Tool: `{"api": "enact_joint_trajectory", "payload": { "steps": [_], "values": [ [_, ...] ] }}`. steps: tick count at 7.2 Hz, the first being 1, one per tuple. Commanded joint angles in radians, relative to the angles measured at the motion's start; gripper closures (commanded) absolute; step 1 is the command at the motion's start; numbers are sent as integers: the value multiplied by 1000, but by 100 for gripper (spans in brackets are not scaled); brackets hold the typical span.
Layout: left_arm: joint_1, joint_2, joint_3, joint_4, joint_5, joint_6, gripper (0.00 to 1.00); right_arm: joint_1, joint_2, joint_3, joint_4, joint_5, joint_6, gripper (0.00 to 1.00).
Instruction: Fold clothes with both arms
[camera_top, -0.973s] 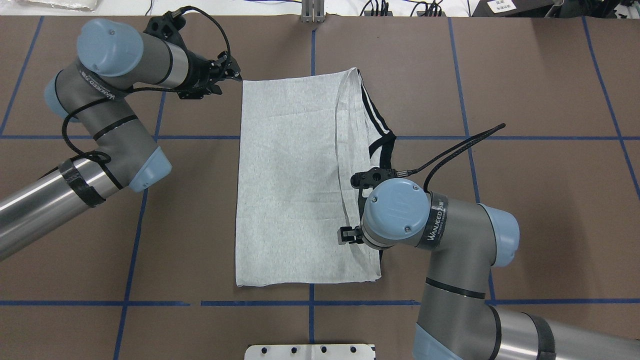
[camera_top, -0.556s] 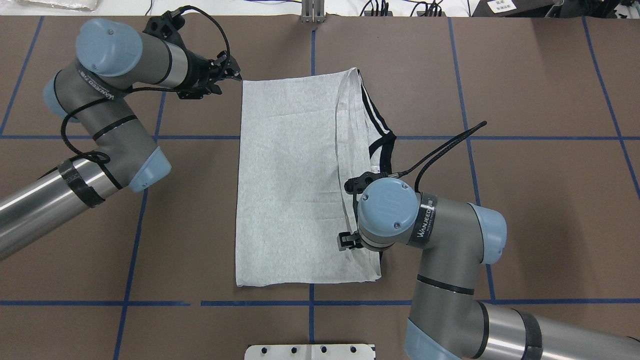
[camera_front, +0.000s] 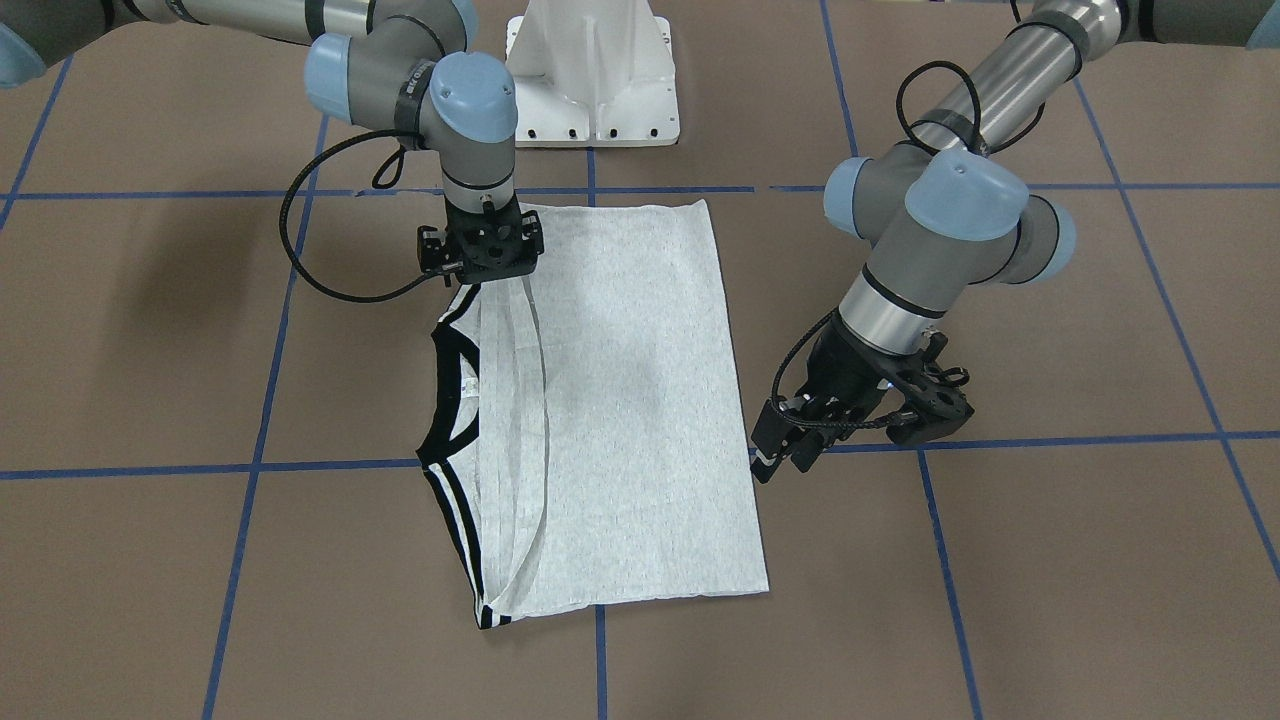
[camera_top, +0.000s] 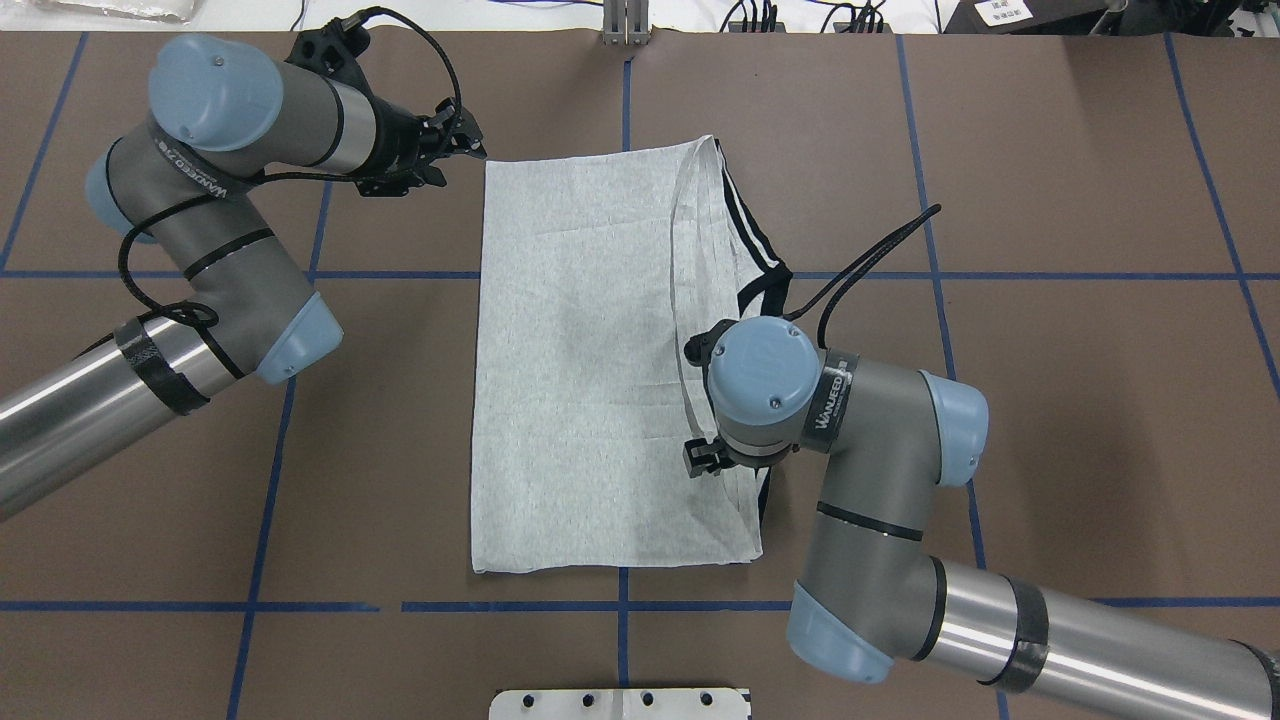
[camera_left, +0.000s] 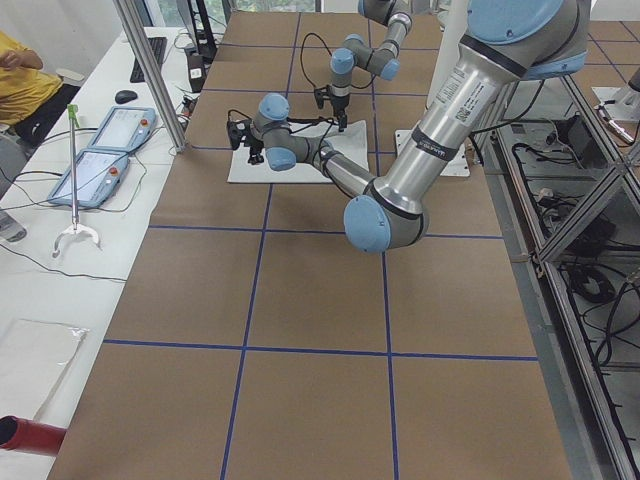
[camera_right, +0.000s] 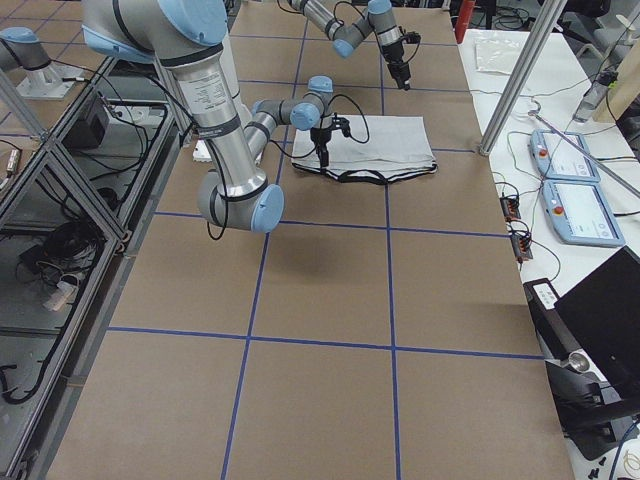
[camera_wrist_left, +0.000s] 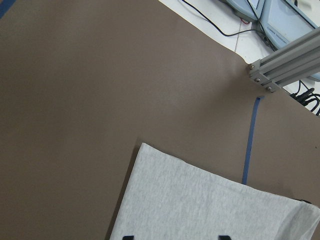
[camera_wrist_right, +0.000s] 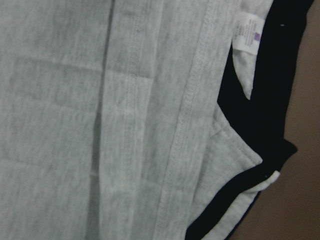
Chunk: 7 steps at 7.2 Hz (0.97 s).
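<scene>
Brown table (camera_top: 1050, 400) marked with a blue tape grid (camera_top: 1100, 275), white pedestal base (camera_front: 590, 70) at the robot's edge. In the side views there is a white side bench (camera_left: 40, 300) carrying two tablet-like control panels (camera_left: 105, 150), an aluminium post (camera_left: 150, 70), and a person in a yellow top (camera_left: 25, 80) at the corner. Left gripper (camera_top: 462, 148) is released: the wrist view shows its two fingertips apart at the frame's bottom with nothing between them. It hangs just off the far left corner of the T-shirt (camera_top: 580, 360), not touching the cloth. Right gripper (camera_front: 478, 283) points straight down on the shirt's right edge, at or very near the cloth. Its fingers are hidden under the wrist, so cannot tell whether it is clenched or released, but it does not grip the cloth. The T-shirt lies flat mid-table, folded into a long grey rectangle with print side hidden. The black collar (camera_top: 768, 300) and black shoulder stripes (camera_top: 745, 220) poke out along the robot's right side. The right wrist view shows seams, the collar and a white neck label (camera_wrist_right: 247, 31) close up.
</scene>
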<state>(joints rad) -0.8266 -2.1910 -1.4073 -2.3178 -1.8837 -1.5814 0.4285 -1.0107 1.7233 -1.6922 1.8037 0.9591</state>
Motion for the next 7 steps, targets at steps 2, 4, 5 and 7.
{"api": "enact_joint_trajectory", "payload": {
  "steps": [2,4,5,7],
  "values": [
    [0,0,-10,3,0,0,36,93,-93,7,9,63,-129,0],
    [1,-1,-15,3,-2,0,36,133,-94,42,-27,112,-140,0],
    [0,-1,-16,3,-2,0,36,150,-60,36,-29,115,-138,0],
    [0,2,-47,41,-2,0,36,170,62,-42,-17,114,-123,0]
  ]
}}
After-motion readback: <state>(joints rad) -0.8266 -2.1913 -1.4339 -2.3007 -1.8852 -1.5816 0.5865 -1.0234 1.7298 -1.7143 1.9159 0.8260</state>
